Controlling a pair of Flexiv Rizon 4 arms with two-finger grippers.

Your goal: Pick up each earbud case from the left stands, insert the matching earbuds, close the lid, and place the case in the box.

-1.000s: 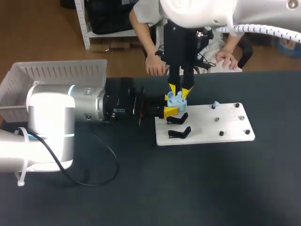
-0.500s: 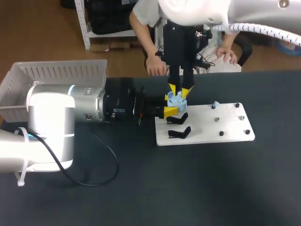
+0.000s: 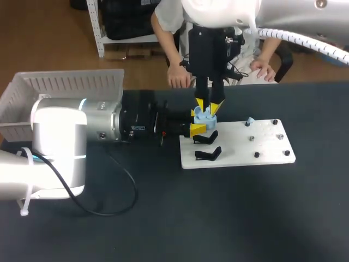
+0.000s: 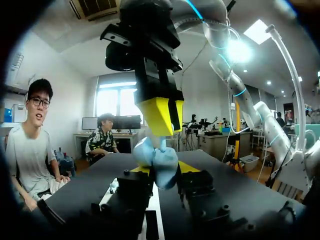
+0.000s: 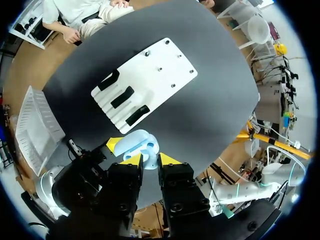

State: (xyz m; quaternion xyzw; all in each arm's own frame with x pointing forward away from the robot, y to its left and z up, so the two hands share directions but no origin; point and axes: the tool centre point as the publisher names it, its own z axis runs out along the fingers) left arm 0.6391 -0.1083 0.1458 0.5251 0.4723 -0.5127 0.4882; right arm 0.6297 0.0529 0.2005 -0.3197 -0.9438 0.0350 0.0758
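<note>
The left gripper [image 3: 196, 121] is kept clenched on the open case [image 3: 205, 114], the right gripper [image 3: 208, 109] pinched on an earbud [image 5: 150, 161] at it, nothing moved: insertion is judged unfinished.

table [image 3: 229, 218]: black, straight-edged | board [image 3: 256, 143]: white, flat on table, right of middle, black stands [image 3: 208, 154] on its left end, small pegs on its right end | box [image 3: 65, 84]: white, slatted, at far-left edge | cable [image 3: 128, 185]: black, looped on table, near-left
</note>
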